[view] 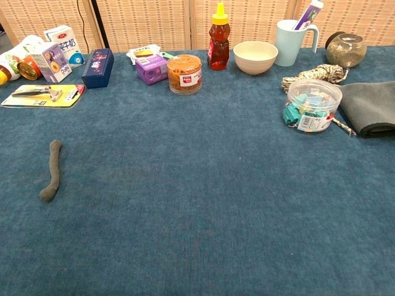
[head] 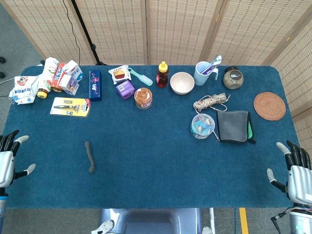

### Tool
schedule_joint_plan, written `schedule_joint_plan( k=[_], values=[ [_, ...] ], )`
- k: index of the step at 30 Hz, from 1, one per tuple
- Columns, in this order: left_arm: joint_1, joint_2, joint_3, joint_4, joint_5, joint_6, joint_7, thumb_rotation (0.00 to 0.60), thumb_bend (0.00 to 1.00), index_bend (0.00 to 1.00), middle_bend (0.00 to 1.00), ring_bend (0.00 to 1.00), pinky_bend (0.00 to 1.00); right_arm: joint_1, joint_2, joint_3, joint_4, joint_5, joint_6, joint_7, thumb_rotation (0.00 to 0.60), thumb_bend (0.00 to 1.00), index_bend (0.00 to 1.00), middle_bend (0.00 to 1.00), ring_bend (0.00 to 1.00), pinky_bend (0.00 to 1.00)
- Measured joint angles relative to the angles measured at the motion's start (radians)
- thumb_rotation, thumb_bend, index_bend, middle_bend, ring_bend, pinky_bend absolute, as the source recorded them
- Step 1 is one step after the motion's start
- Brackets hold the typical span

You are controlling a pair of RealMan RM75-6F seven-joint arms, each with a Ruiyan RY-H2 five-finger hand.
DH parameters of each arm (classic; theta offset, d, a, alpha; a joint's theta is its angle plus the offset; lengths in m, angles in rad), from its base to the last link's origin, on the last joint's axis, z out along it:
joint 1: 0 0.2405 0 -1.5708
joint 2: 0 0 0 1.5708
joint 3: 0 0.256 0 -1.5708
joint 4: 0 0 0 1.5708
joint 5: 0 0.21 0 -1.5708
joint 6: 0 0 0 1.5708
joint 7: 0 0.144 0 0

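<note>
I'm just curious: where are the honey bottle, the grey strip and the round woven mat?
honey bottle (view: pixel 218 46), chest view, red label.
grey strip (head: pixel 89 156), head view, its middle.
round woven mat (head: pixel 269 106), head view, its centre.

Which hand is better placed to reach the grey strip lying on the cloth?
Left, probably. The grey strip lies on the left half of the table, nearer the left hand, which is open at that edge. The right hand, also open, sits at the far opposite edge.

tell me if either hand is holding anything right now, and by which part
Nothing is held. The left hand and right hand sit empty at the table's edges, fingers apart.
</note>
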Motion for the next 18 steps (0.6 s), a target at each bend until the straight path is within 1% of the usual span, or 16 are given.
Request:
schedule_joint_plan(
  k=[12, 18],
  values=[
    [-0.001, -0.004, 0.002, -0.001, -0.003, -0.005, 0.003, 0.600, 0.14, 0.22, 0.09, 0.09, 0.03, 0.003, 0.002, 0.000, 0.001, 0.001, -0.005, 0.004, 0.600, 0.36, 0.16, 0.05, 0.03, 0.00],
    [-0.002, -0.001, -0.001, 0.002, 0.005, -0.004, -0.014, 0.600, 0.14, 0.24, 0.10, 0.14, 0.03, 0.002, 0.003, -0.001, -0.004, -0.005, -0.001, 0.010, 0.600, 0.36, 0.16, 0.05, 0.03, 0.00]
  ],
)
